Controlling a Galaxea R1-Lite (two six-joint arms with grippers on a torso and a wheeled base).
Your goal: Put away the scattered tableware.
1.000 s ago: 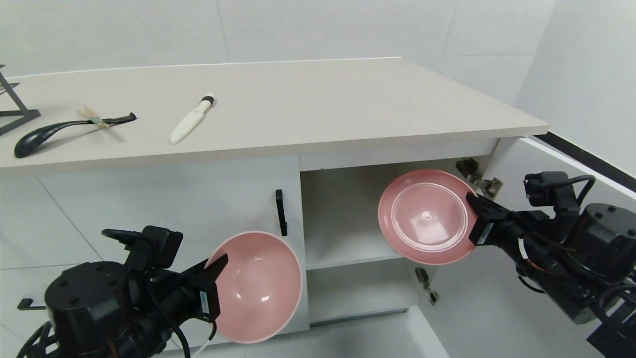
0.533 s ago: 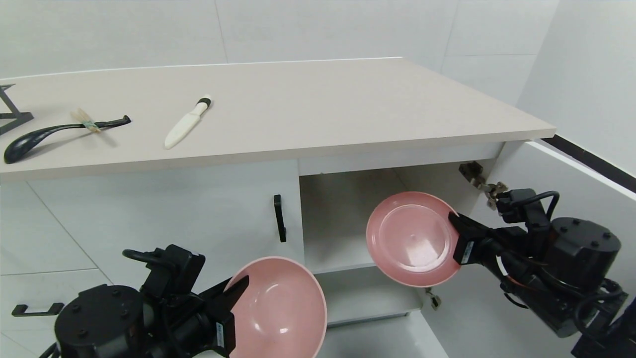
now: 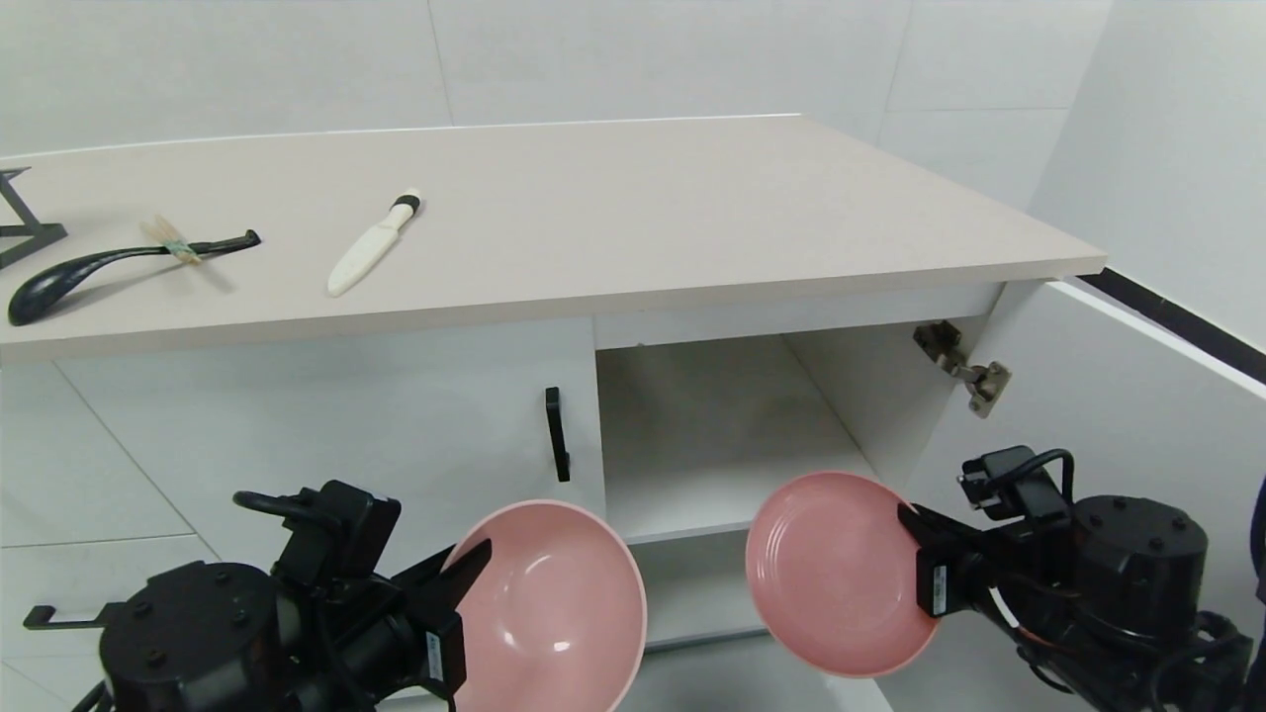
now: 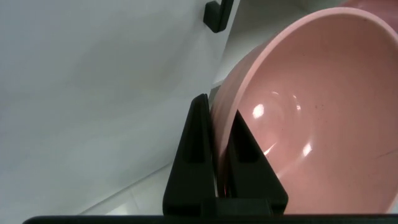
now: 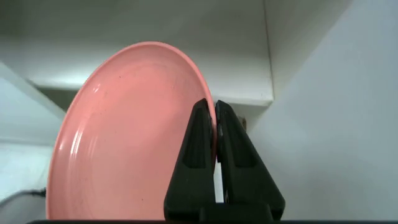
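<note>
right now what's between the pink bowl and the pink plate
Nothing; the head view shows a bare gap between the pink bowl and the pink plate, cabinet shelf behind.

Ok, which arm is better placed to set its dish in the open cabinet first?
Probably right. The right gripper holds the pink plate directly before the open cabinet compartment; the left gripper holds the pink bowl mostly in front of the closed door.
</note>
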